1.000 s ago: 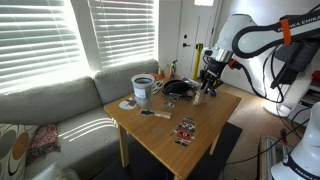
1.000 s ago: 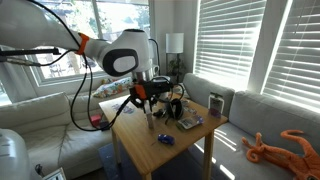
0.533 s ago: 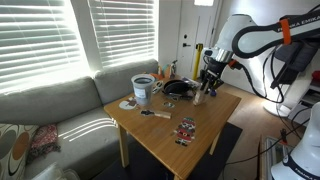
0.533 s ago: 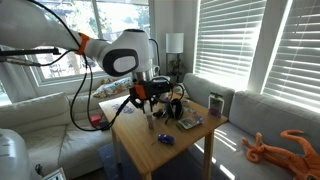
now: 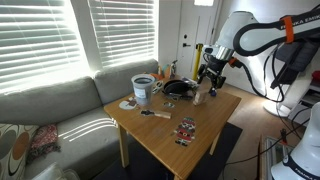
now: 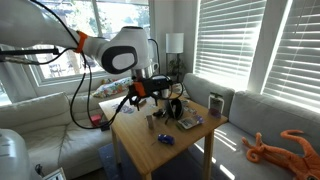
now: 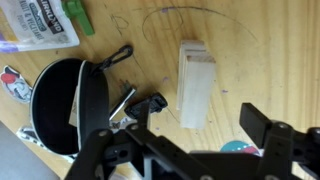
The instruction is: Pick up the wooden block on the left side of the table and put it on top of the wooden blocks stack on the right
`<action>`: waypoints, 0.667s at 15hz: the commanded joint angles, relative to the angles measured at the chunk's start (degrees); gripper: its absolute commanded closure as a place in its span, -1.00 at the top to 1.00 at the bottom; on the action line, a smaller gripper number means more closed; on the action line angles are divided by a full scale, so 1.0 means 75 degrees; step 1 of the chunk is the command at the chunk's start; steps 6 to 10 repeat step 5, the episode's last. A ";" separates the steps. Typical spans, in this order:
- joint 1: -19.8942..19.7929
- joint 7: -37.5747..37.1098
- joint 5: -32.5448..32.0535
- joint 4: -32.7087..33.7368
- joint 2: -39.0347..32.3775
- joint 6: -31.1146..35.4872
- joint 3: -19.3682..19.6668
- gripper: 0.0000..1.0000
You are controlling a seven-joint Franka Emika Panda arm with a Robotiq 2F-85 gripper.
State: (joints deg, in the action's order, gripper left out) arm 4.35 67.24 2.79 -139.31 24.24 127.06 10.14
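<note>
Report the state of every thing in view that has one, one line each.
end effector: open, empty, above the stack.
wooden blocks stack: upright on the table, not gripped.
black case: right side up, beside the stack.
white bucket: upright.
patterned card: lying flat.

wooden blocks stack (image 7: 197, 85), black case (image 7: 52, 100) beside, jaws spread below
</note>
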 commanded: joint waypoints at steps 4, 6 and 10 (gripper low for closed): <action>0.0223 0.0006 0.0014 0.0144 0.0803 -0.0012 -0.0314 1.00; 0.0320 -0.0002 0.0013 0.0150 0.1018 -0.0013 -0.0368 1.00; 0.0320 -0.0002 0.0013 0.0150 0.1018 -0.0013 -0.0368 1.00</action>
